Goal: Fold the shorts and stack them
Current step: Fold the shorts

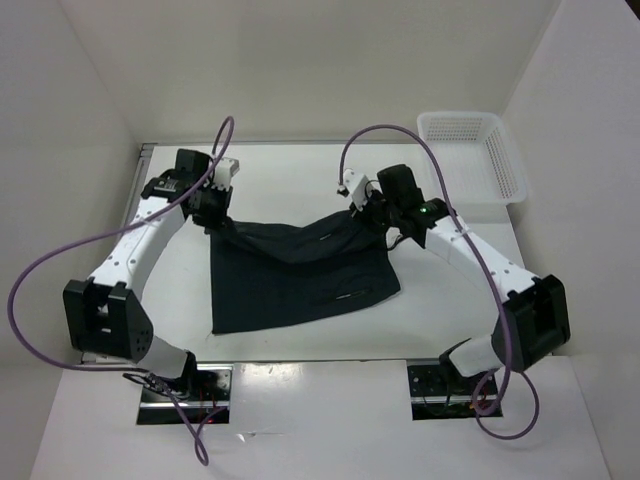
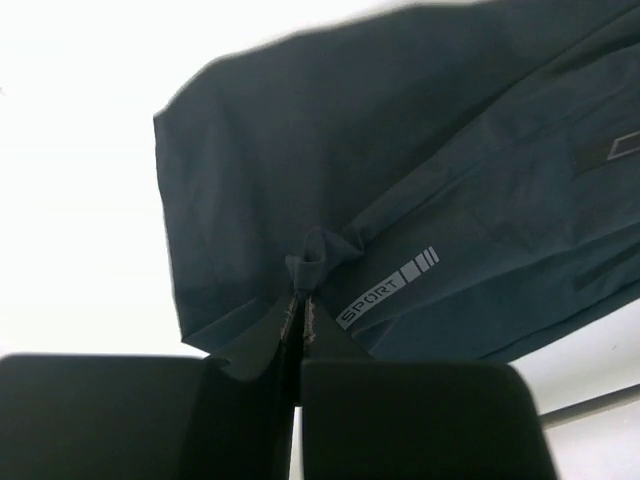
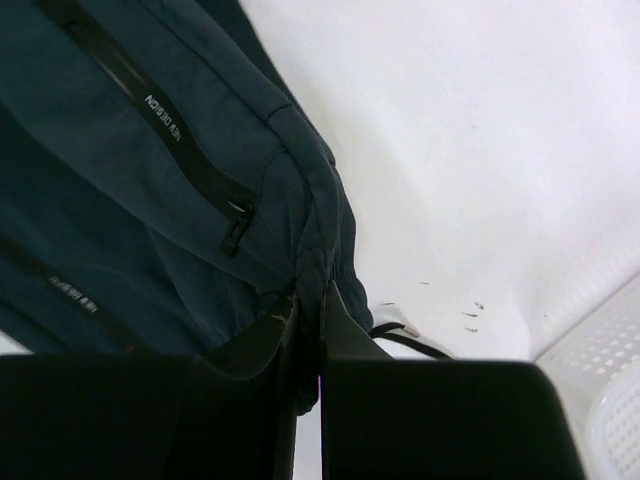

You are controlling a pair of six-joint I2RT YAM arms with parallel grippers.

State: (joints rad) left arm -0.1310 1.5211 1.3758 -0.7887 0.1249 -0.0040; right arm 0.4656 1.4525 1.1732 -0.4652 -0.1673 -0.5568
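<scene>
The dark shorts point(image 1: 300, 275) hang between my two grippers over the middle of the table, their lower part resting on it. My left gripper point(image 1: 215, 212) is shut on the shorts' far left corner; in the left wrist view the jaws pinch a bunched fold point(image 2: 305, 290) beside a grey "SPORT" print point(image 2: 385, 290). My right gripper point(image 1: 375, 215) is shut on the far right corner; in the right wrist view the jaws clamp the seamed edge point(image 3: 312, 290) next to a zipped pocket point(image 3: 190, 165). The cloth sags between the two grips.
A white lattice basket point(image 1: 478, 150) stands at the back right of the table, its corner also in the right wrist view point(image 3: 610, 380). White walls close in the table at the left, back and right. Purple cables loop over both arms.
</scene>
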